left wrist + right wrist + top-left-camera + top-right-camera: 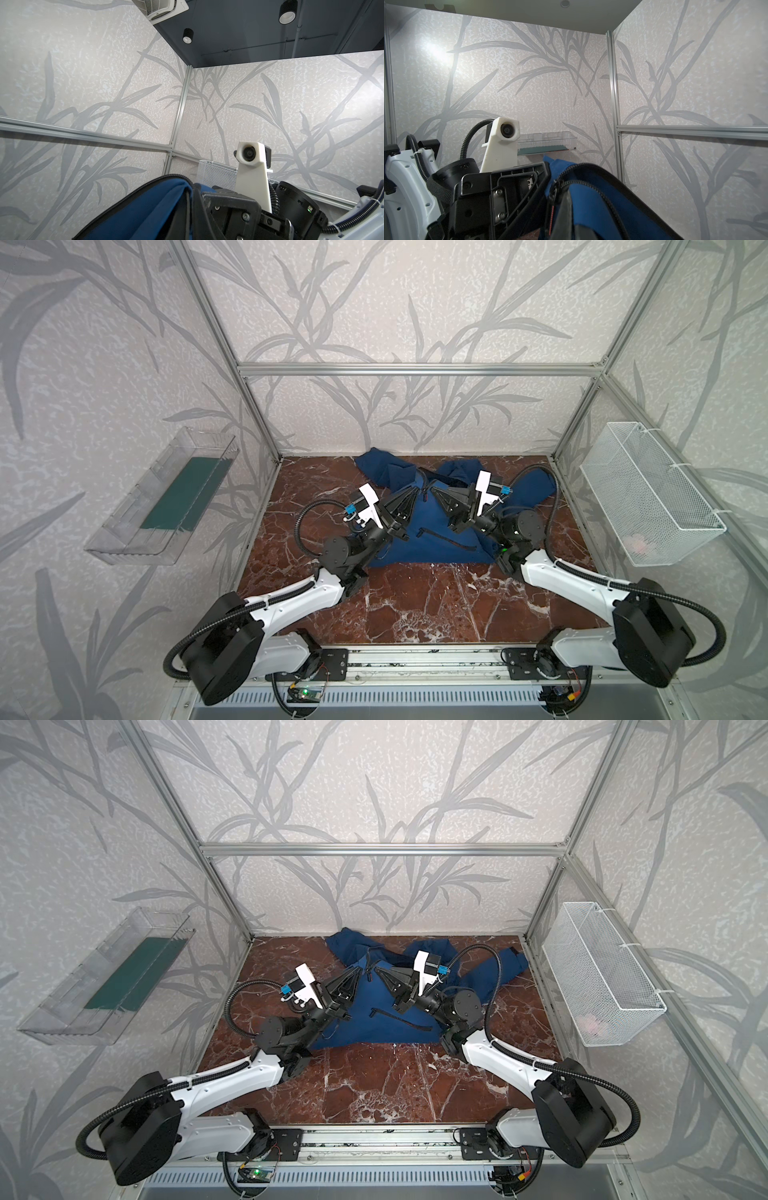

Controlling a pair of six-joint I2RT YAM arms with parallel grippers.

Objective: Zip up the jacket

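Both the left gripper [415, 490] and right gripper [434, 490], clamped on the limp jacket [432, 539], pinch its zipper edges between them, likely the right hold.

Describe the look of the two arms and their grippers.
Both arms have white link shells with black joint housings and black corrugated cables looping alongside. The left gripper and right gripper are black with ribbed triangular fingers; each wrist carries a white camera mount with a blue connector.

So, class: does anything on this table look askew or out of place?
Yes. The jacket lies crumpled and skewed toward the back of the marble table, its sleeves bunched near the back wall instead of spread flat. Both the left pincer and right pincer meet at its upper front, near the zipper.
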